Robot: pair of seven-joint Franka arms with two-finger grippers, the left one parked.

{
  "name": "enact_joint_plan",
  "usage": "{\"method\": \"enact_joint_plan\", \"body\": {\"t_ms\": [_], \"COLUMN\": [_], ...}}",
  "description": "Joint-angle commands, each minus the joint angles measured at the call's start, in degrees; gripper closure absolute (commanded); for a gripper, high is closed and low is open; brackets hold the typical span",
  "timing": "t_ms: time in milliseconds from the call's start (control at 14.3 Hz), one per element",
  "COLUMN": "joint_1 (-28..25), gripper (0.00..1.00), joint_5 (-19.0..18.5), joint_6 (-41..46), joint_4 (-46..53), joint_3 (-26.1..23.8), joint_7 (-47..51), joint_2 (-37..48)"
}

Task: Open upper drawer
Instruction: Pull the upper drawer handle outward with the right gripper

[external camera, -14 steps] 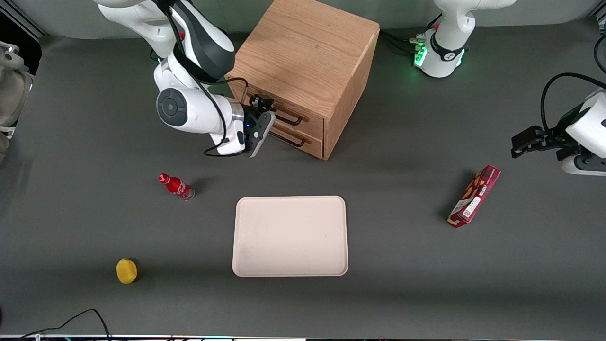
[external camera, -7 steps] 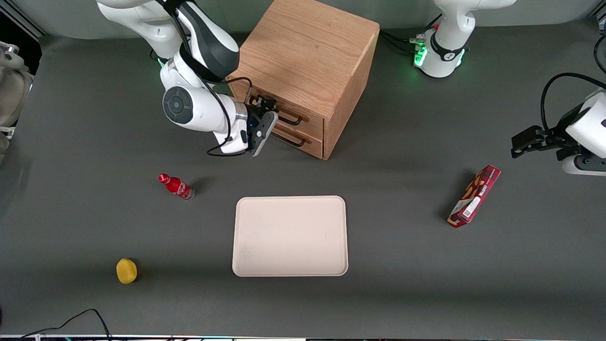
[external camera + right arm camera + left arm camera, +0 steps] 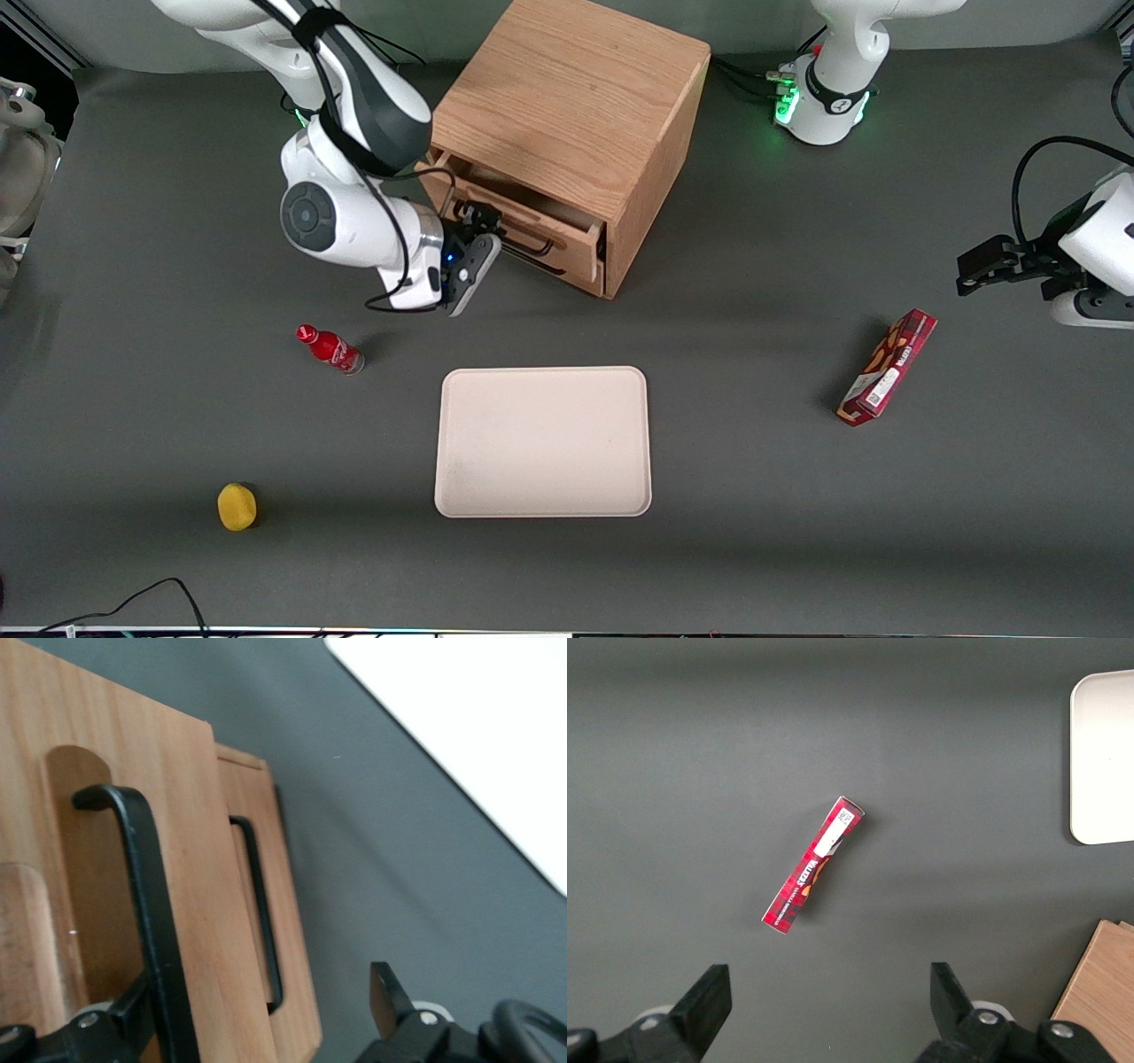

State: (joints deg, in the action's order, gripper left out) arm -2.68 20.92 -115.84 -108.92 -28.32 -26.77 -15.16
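The oak cabinet (image 3: 567, 89) stands at the back of the table. Its upper drawer (image 3: 567, 244) is slid out partway, so its front stands proud of the cabinet face. My right gripper (image 3: 478, 232) is in front of that drawer, at the end of its black wire handle (image 3: 532, 251). In the right wrist view the fingers (image 3: 133, 1010) are wide apart around the handle (image 3: 146, 877), which lies against one finger; the gripper (image 3: 261, 979) is open. The upper drawer front (image 3: 204, 904) overhangs the bottom drawer (image 3: 297, 1010) and its handle (image 3: 261, 912).
A cream tray (image 3: 542, 441) lies nearer the front camera than the cabinet. A red bottle (image 3: 330, 349) and a yellow object (image 3: 236, 506) lie toward the working arm's end. A red box (image 3: 888, 366) lies toward the parked arm's end, also in the left wrist view (image 3: 812, 864).
My gripper has drawn back from the cabinet toward the front camera, and the upper drawer has slid out with it. It was flush with the cabinet face before.
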Motion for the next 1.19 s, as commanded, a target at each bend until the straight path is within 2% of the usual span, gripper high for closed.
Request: {"method": "enact_joint_plan", "body": {"t_ms": [0, 140, 560, 910, 1120], "joint_1": [-0.31, -0.31, -0.31, -0.22, -0.31], "gripper": [0.0, 0.0, 0.0, 0.0, 0.0], "joint_5": [-2.02, -3.33, -7.3, -10.02, -10.11], "joint_6": [0.44, 1.22, 12.11, 12.83, 18.96], "joint_4": [5.19, 7.83, 23.38, 29.1, 34.46], "joint_3": [1.42, 3.26, 9.06, 10.91, 11.0], "joint_7": [0.32, 0.23, -1.52, -3.2, -2.76], "joint_2": [-4.34, -5.92, -14.18, -18.41, -19.55]}}
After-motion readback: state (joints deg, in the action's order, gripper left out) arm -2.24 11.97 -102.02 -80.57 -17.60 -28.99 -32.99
